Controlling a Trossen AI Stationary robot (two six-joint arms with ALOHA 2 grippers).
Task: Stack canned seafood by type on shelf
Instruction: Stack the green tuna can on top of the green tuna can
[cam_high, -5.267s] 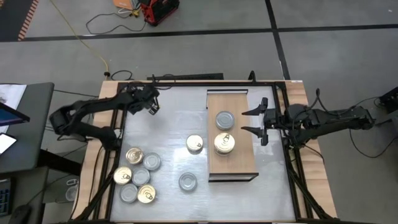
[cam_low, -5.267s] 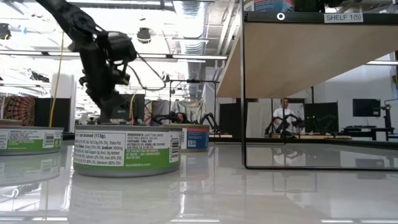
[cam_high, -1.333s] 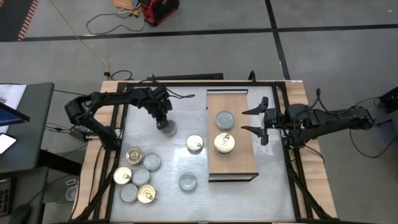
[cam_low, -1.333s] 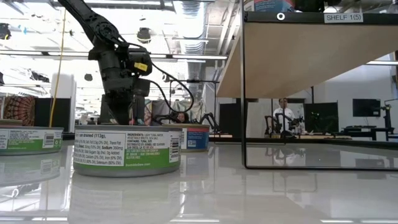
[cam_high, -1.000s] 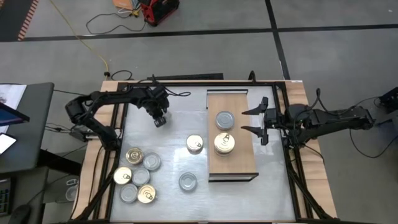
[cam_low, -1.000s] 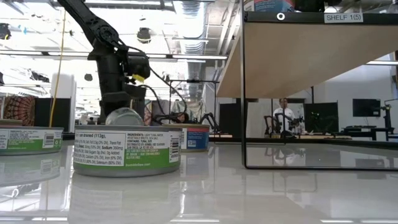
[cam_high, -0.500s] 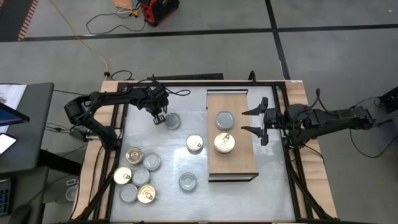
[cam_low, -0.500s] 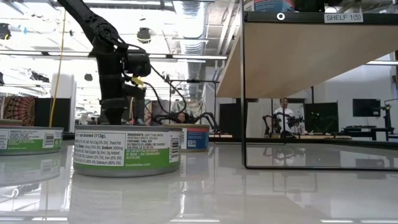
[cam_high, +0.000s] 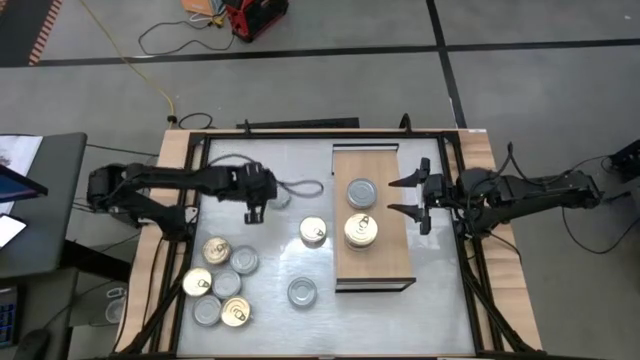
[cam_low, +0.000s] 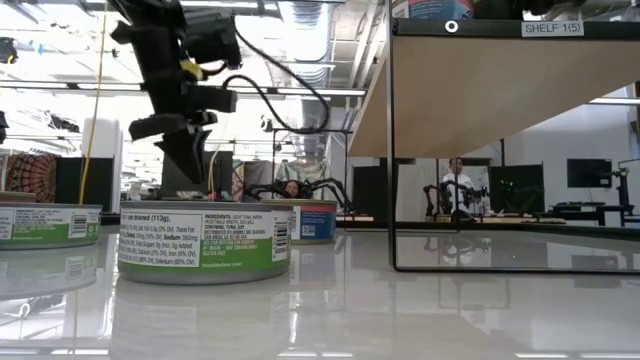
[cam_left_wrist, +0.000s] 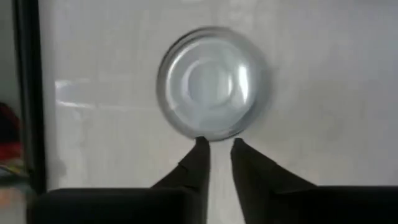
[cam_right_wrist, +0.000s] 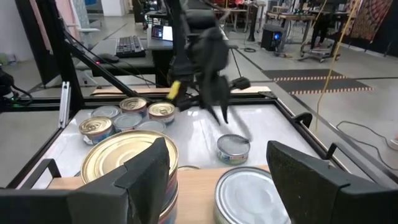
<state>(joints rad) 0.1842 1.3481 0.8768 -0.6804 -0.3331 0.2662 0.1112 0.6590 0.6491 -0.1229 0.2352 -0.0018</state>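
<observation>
The left gripper (cam_high: 254, 212) hangs over the back-left part of the tabletop (cam_high: 290, 255), fingers nearly pressed together with just a thin slit between the tips, pinching nothing. In the left wrist view a silver-lidded tin (cam_left_wrist: 213, 91) lies flat on the table right past the fingertips (cam_left_wrist: 200, 152), with its rim just about at the tips but not between them. From above that same tin (cam_high: 276, 192) is mostly hidden behind the gripper. Nearer the front-left corner from the gripper there's a bunch of six tins (cam_high: 219, 282), some with gold pull-tab lids and some silver. Toward the shelf from the gripper sits a gold-lidded tin (cam_high: 313, 231), and a lone silver tin (cam_high: 301, 292) sits further to the front.

The right gripper (cam_high: 412, 196) waits at the shelf's (cam_high: 376, 264) right edge, fingers spread wide and empty. Right in front of it on the shelf are a gold-lidded stack (cam_high: 361, 229) and a silver-lidded tin (cam_high: 361, 192) just behind the stack.
</observation>
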